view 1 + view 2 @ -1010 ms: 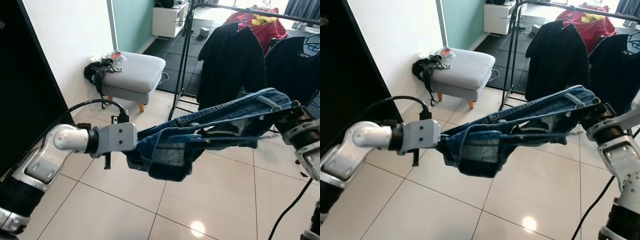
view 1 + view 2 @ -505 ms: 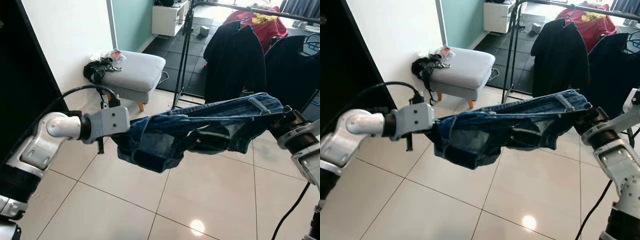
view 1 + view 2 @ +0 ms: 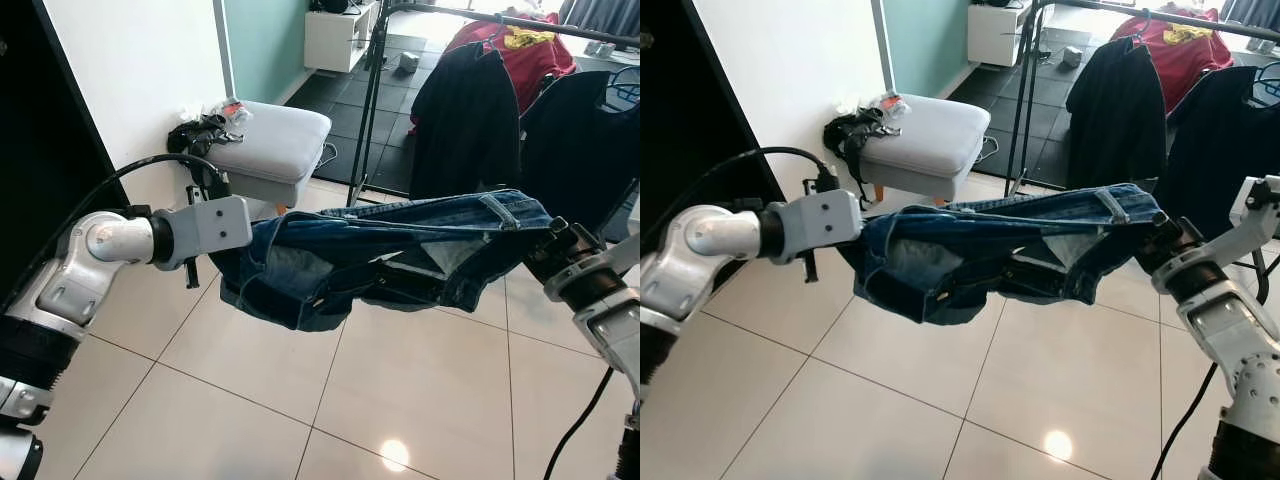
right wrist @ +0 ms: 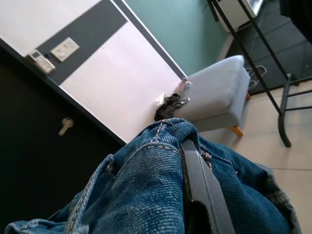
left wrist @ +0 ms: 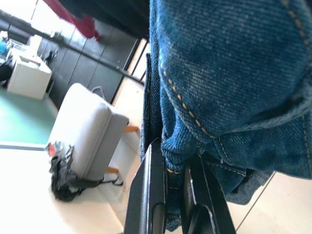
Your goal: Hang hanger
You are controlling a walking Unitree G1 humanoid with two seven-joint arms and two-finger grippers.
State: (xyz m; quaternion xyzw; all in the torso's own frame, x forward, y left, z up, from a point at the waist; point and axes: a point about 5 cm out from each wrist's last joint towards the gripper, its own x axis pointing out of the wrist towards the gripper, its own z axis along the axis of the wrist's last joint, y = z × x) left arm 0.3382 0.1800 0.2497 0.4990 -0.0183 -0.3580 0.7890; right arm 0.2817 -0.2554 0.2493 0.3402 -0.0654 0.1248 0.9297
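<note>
A pair of blue denim jeans [image 3: 390, 260] is stretched out in the air between the robot's two arms, above the pale tiled floor [image 3: 250, 400]. The left hand [image 5: 168, 195] grips one end of the jeans: in the left wrist view its two black fingers [image 5: 146, 195] stand narrow with a folded denim hem pinched between them. The right hand [image 4: 200, 195] is at the other end, where a black finger [image 4: 197, 180] lies pressed into the bunched waistband; denim covers the rest of it, so I cannot tell how far that hand is closed, though the cloth hangs from that end in the head views. The jeans sag a little in the middle, and a paler inner pocket lining [image 3: 440, 250] shows on the underside. No hanger can be made out in or on the jeans. Beyond the arms stands a black clothes rail [image 3: 480, 18] with a black garment [image 3: 465, 110] hanging from it, another dark garment [image 3: 580, 130] beside that, and a red one [image 3: 520, 45] behind. To the robot's left, against the white wall [image 3: 140, 70], sits a grey footstool [image 3: 270, 140] with a black tangle of straps [image 3: 195, 140] on its near corner. A dark door [image 4: 44, 161] with a lever handle shows in the right wrist view.
</note>
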